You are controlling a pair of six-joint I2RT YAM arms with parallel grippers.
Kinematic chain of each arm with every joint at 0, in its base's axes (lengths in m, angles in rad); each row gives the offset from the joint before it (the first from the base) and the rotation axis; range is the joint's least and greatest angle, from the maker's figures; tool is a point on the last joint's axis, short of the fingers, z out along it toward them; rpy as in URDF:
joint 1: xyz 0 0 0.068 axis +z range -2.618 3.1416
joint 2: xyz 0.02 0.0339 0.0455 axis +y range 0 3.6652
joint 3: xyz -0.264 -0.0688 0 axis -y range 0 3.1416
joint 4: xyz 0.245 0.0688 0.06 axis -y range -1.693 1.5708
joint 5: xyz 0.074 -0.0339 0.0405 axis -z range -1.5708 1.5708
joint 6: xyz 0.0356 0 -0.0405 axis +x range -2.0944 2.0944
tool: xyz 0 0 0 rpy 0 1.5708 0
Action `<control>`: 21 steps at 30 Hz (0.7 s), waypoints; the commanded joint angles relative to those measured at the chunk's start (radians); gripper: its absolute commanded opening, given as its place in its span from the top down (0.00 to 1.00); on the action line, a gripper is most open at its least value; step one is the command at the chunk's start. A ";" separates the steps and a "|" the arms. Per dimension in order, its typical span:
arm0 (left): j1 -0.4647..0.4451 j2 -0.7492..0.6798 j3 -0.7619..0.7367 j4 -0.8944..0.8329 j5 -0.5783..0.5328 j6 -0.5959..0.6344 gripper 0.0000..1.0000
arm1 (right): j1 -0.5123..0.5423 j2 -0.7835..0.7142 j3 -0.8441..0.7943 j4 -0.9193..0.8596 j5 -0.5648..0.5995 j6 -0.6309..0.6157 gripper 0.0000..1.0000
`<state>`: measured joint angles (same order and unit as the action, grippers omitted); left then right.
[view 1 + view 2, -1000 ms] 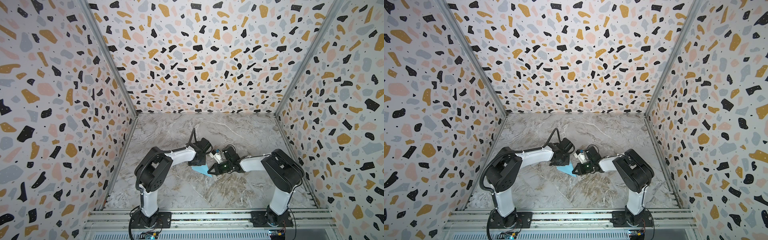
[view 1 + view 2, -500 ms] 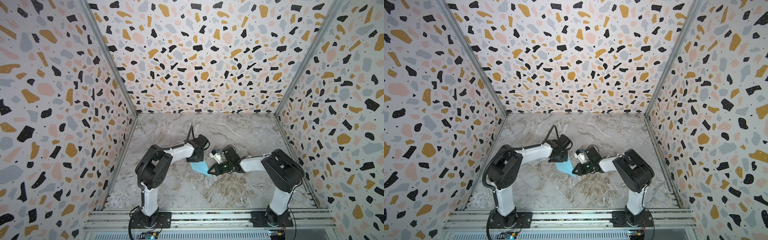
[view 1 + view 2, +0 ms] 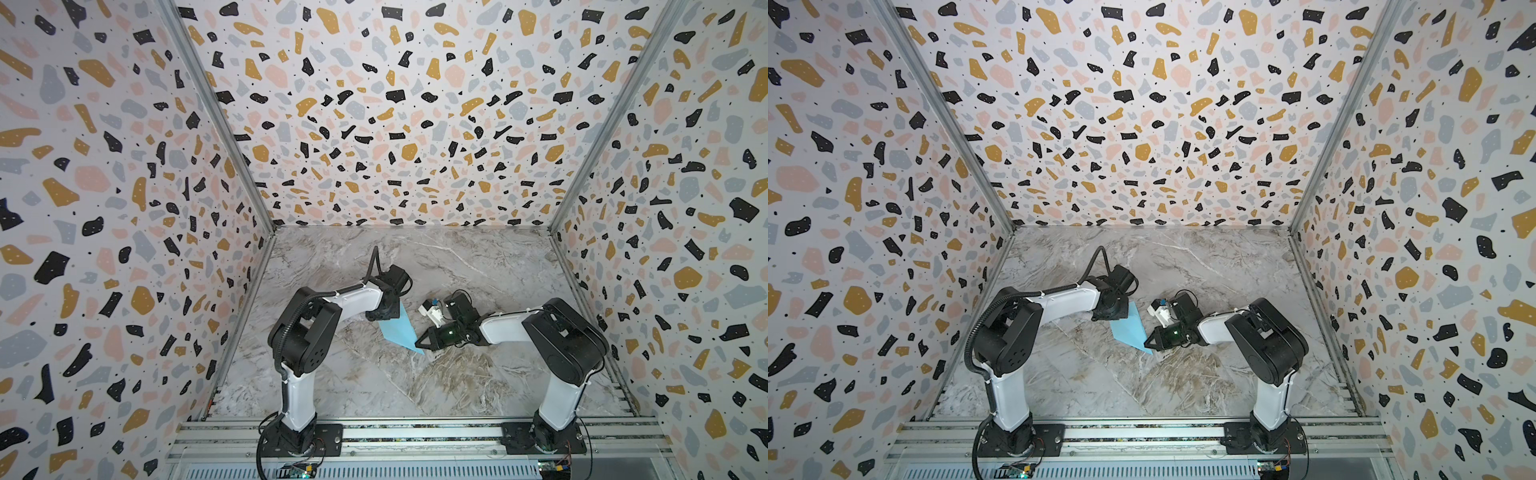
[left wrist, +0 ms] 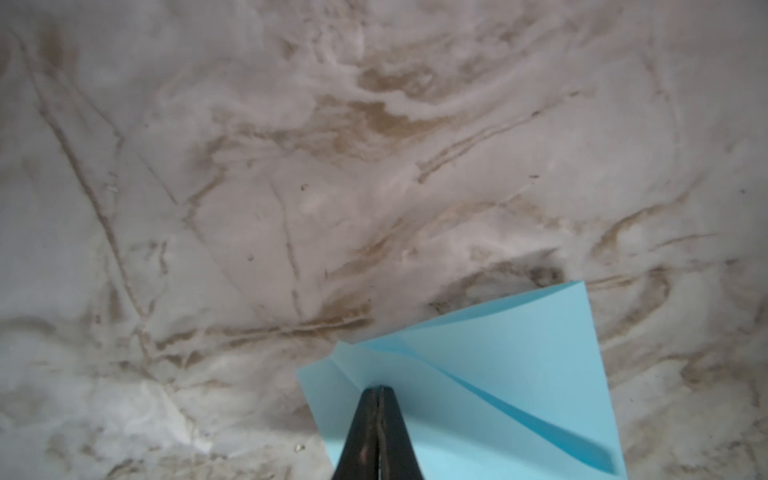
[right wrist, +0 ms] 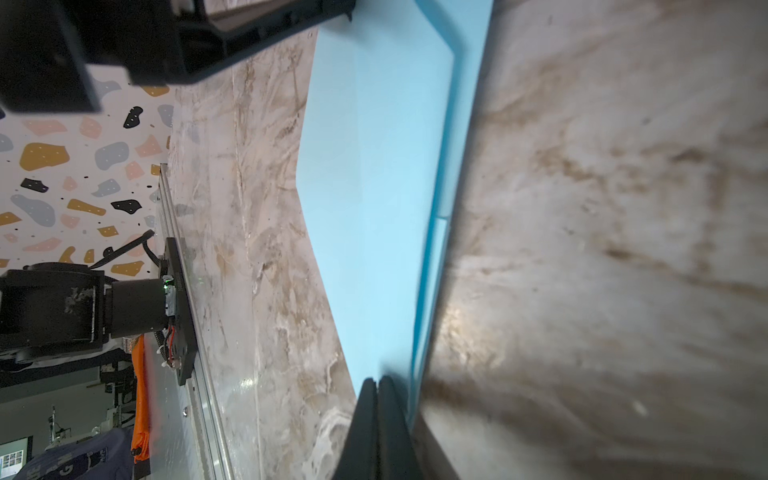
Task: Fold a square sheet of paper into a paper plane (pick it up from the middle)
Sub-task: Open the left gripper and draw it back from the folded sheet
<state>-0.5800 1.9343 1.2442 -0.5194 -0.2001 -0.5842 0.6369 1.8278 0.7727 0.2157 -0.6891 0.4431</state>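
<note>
The light blue paper plane point(image 3: 399, 332) point(image 3: 1128, 328) lies folded into a narrow dart on the marble table, nose towards the front right. My left gripper point(image 3: 388, 316) point(image 3: 1113, 316) points down on its wide back end. In the left wrist view the left gripper point(image 4: 379, 388) is shut, and the paper's point(image 4: 519, 374) flap edge runs off to the right of the tips. My right gripper point(image 3: 417, 343) point(image 3: 1145, 344) lies low at the nose. In the right wrist view the right gripper point(image 5: 378, 379) is shut, with the blue paper point(image 5: 374, 208) running out from its tips and one flap raised.
Terrazzo walls point(image 3: 374, 124) close in the table on three sides. An aluminium rail point(image 3: 415, 432) with both arm bases runs along the front edge. The left arm's wrist point(image 5: 166, 41) hangs close over the far end of the paper. Bare marble point(image 3: 457, 257) lies behind both grippers.
My left gripper has drawn back a little towards the far end of the paper and closed fully. More of the blue paper now shows. The right arm has not moved.
</note>
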 commanded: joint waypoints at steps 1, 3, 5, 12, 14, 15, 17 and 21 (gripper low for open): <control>0.033 0.056 0.011 -0.051 -0.053 0.030 0.94 | -0.017 0.056 -0.059 -0.169 0.170 -0.022 0.97; 0.044 0.071 0.028 -0.058 -0.050 0.042 0.94 | -0.017 0.057 -0.061 -0.169 0.171 -0.022 0.97; 0.055 0.082 0.039 -0.060 -0.051 0.051 0.94 | -0.017 0.057 -0.062 -0.165 0.170 -0.020 0.97; 0.084 0.118 0.094 -0.079 -0.066 0.086 0.94 | -0.016 0.053 -0.061 -0.165 0.173 -0.019 0.97; 0.092 0.120 0.120 -0.092 -0.071 0.092 0.94 | -0.016 0.049 -0.060 -0.162 0.171 -0.017 0.96; 0.095 0.115 0.135 -0.099 -0.071 0.094 0.94 | -0.017 0.046 -0.059 -0.158 0.167 -0.015 0.96; 0.101 0.089 0.159 -0.106 -0.068 0.096 0.93 | -0.015 0.037 -0.051 -0.152 0.151 -0.015 0.94; 0.104 -0.018 0.181 -0.103 -0.054 0.079 0.86 | -0.013 -0.012 -0.019 -0.131 0.106 -0.004 0.90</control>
<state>-0.4774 2.0064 1.3918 -0.5934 -0.2474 -0.5083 0.6369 1.8198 0.7704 0.2264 -0.6914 0.4438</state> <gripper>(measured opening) 0.131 0.093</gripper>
